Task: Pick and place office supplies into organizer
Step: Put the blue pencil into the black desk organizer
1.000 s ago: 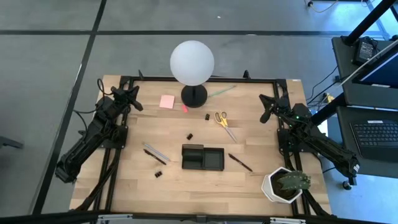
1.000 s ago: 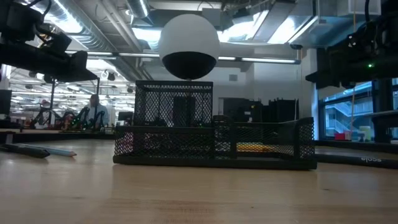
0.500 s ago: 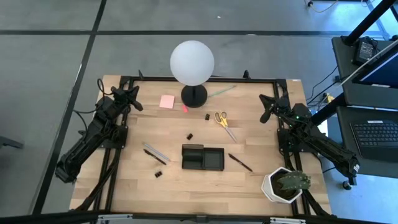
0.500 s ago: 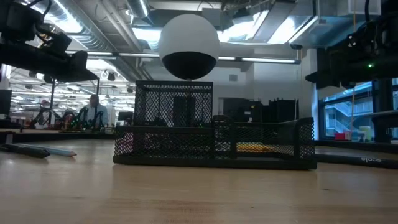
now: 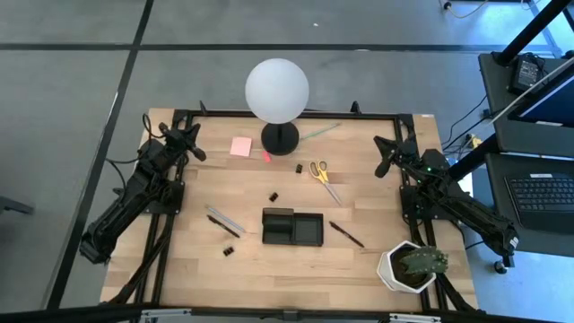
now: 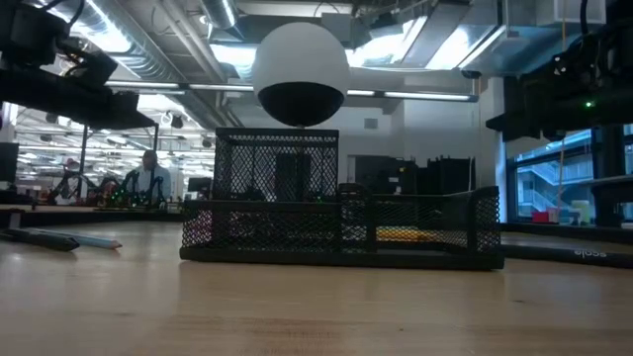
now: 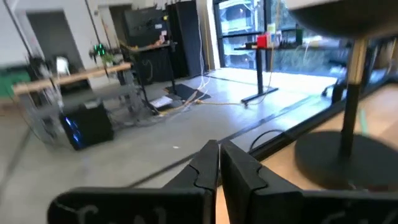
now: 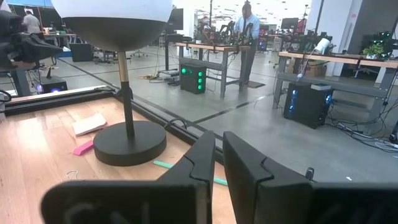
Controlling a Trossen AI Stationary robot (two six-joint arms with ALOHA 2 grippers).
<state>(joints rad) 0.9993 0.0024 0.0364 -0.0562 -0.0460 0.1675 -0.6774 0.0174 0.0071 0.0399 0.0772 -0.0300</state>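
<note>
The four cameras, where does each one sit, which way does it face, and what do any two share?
High: overhead, straight down; both arms beside the organizer.
Low: tabletop height, level across the organizer; arms dark above.
Left wrist: past the shut left end effector toward the lamp base.
Right wrist: past the shut right end effector at the lamp base.
Shared: all see the lamp.

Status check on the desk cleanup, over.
Both end effectors shut, empty, parked at far corners: left, right. Organizer looks empty; scissors and sticky-note pad still on table. Globe lamp stands among supplies.
</note>
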